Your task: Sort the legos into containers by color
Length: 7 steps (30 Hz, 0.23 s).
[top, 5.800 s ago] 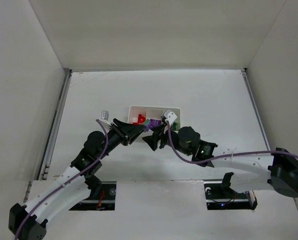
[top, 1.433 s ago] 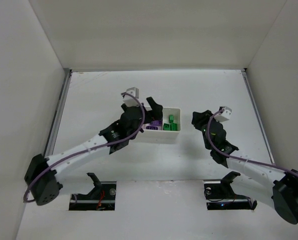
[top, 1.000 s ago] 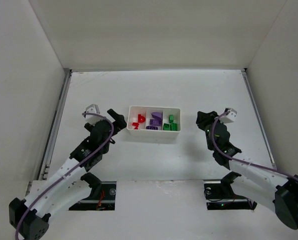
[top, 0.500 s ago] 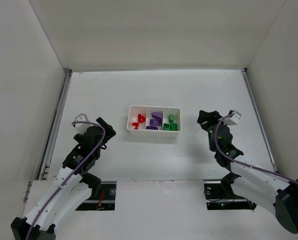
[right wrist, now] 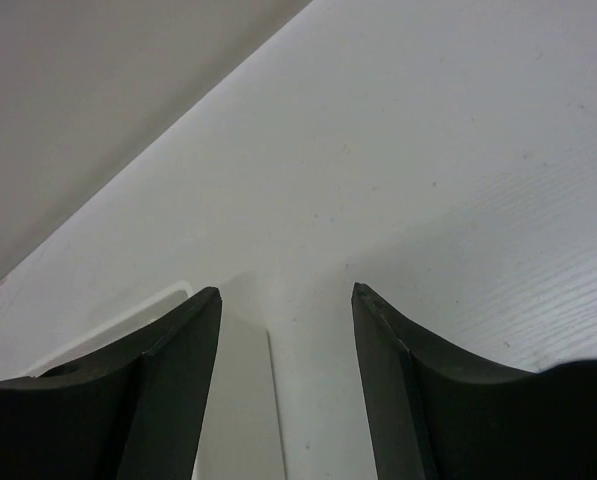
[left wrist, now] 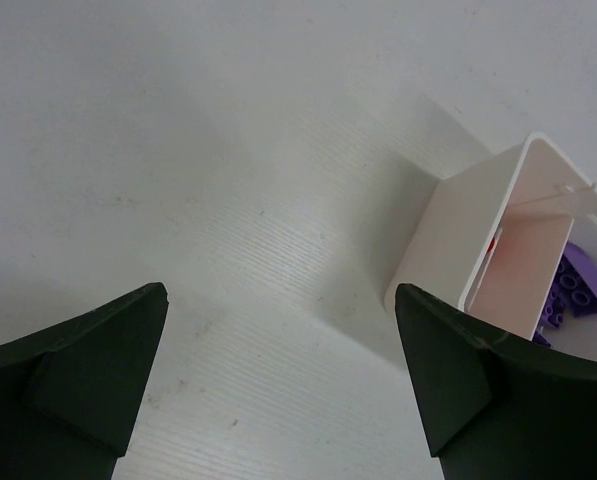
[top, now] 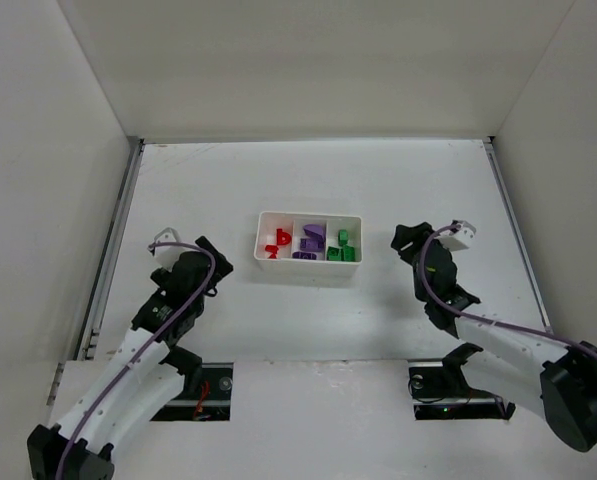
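The white tray (top: 306,268) sits mid-table with its three containers side by side. Red legos (top: 276,241) lie in the left one, purple legos (top: 311,240) in the middle, green legos (top: 342,247) in the right. My left gripper (top: 216,256) hovers left of the tray, open wide and empty. In the left wrist view the left gripper (left wrist: 280,290) faces bare table, with the tray's corner (left wrist: 448,230) and a purple lego (left wrist: 578,290) at right. My right gripper (top: 402,240) stands right of the tray. The right gripper (right wrist: 286,290) is open and empty, with the tray's end wall (right wrist: 243,390) just beyond it.
White enclosure walls rise on the left, back and right of the table. A metal rail (top: 113,250) runs along the left edge and another rail (top: 513,230) along the right. The arm bases sit at the near edge.
The left arm has drawn back leftward and toward the near edge, away from the tray. The right gripper has moved rightward, away from the tray, staying partly open.
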Motion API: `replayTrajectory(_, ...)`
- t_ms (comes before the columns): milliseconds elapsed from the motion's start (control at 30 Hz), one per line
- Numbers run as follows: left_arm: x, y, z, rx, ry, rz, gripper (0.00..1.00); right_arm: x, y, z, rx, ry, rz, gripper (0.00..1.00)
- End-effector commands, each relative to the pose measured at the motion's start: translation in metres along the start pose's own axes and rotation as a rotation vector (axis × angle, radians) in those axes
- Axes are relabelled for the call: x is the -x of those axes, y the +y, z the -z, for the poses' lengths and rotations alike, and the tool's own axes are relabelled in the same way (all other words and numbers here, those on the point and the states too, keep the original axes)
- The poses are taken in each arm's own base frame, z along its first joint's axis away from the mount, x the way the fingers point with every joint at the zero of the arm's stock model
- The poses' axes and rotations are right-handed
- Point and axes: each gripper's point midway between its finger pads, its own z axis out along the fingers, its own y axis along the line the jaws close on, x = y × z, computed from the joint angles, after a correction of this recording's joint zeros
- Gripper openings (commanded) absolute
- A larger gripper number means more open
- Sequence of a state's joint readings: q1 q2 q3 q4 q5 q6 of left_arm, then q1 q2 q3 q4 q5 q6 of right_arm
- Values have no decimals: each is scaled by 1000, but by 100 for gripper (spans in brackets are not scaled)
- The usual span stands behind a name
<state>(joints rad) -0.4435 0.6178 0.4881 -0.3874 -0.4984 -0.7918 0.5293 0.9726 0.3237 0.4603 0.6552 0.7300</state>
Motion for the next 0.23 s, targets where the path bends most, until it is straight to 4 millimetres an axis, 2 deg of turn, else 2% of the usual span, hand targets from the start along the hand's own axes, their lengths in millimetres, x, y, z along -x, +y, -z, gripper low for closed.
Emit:
replayTrajectory(0,1,-3,-7,29,-17,73,100,14,12,-6,19,-46,-39,61)
replayTrajectory(200,8,-15,-14,8,-32,48,100,18,13,-4,22,-58,-37,63)
